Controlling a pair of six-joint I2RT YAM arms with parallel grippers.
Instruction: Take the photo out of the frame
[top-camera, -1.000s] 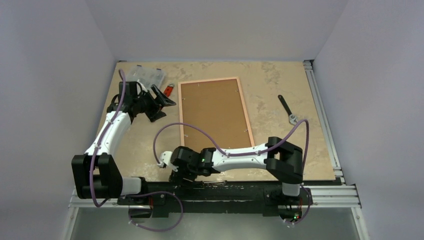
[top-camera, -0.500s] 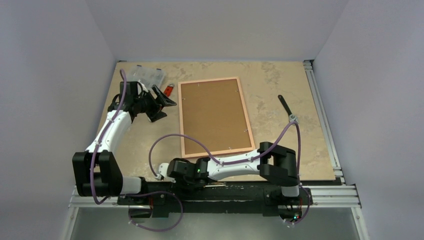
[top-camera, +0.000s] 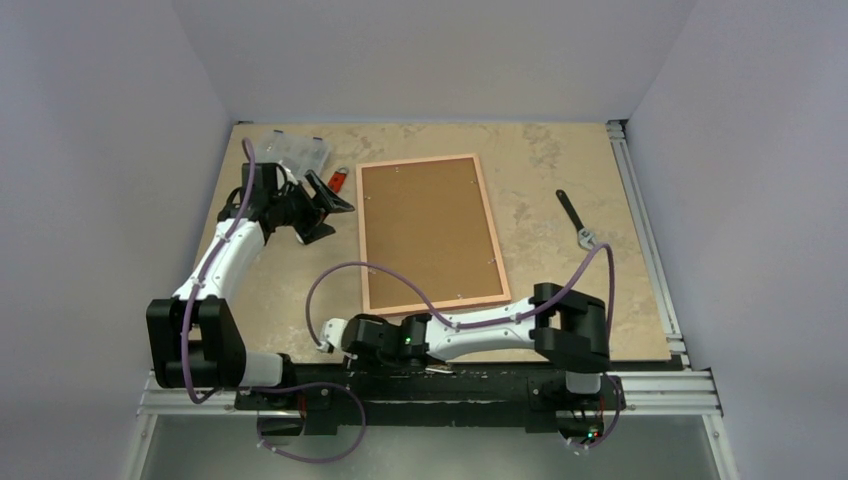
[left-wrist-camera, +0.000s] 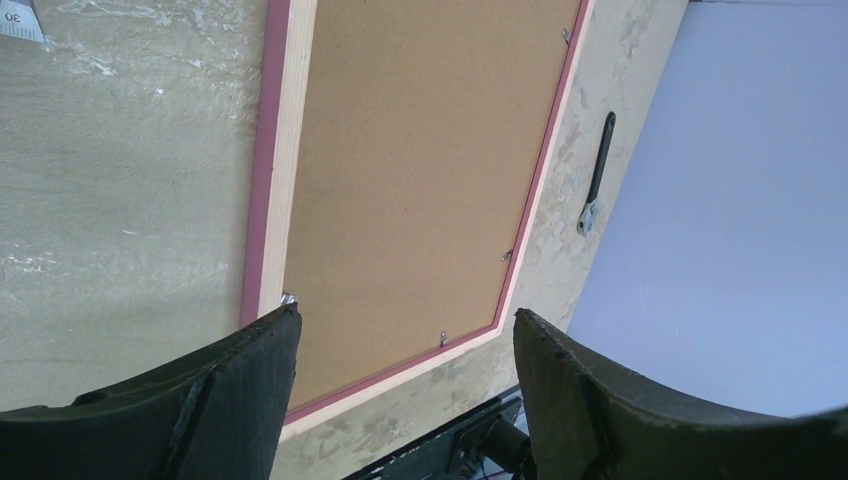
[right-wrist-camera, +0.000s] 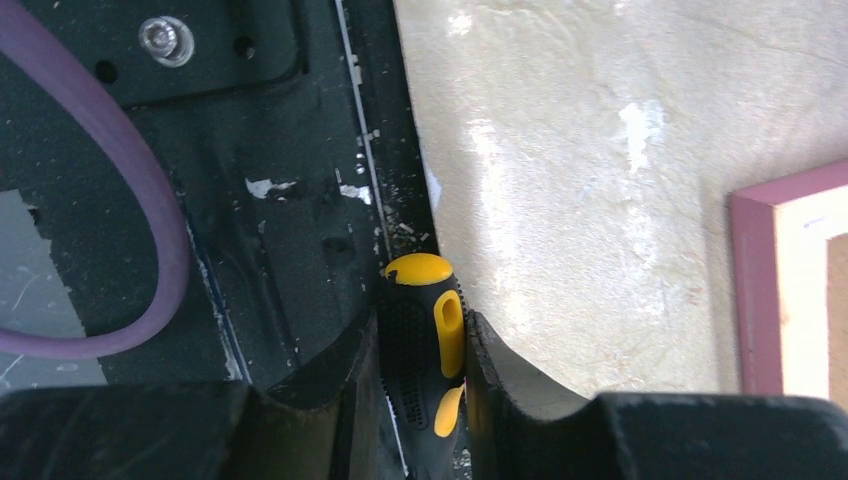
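Observation:
The pink frame (top-camera: 430, 235) lies back side up in the middle of the table, its brown fibreboard backing and small clips showing; the photo is hidden under it. The frame also fills the left wrist view (left-wrist-camera: 420, 170). My left gripper (top-camera: 325, 208) is open and empty, hovering just left of the frame's far left part; its jaws (left-wrist-camera: 400, 330) stand wide apart. My right gripper (top-camera: 358, 352) is low at the table's near edge, over the black rail. It is shut on a screwdriver's black-and-yellow handle (right-wrist-camera: 428, 335). The frame's near left corner (right-wrist-camera: 790, 280) lies just beyond it.
A clear plastic container (top-camera: 290, 150) and a small red object (top-camera: 337, 180) sit at the far left behind the left gripper. A dark wrench (top-camera: 575, 220) lies right of the frame, also in the left wrist view (left-wrist-camera: 597, 190). The purple cable (right-wrist-camera: 130, 240) loops over the rail.
My right arm has swung lower toward the near rail. The left arm and the frame have not moved.

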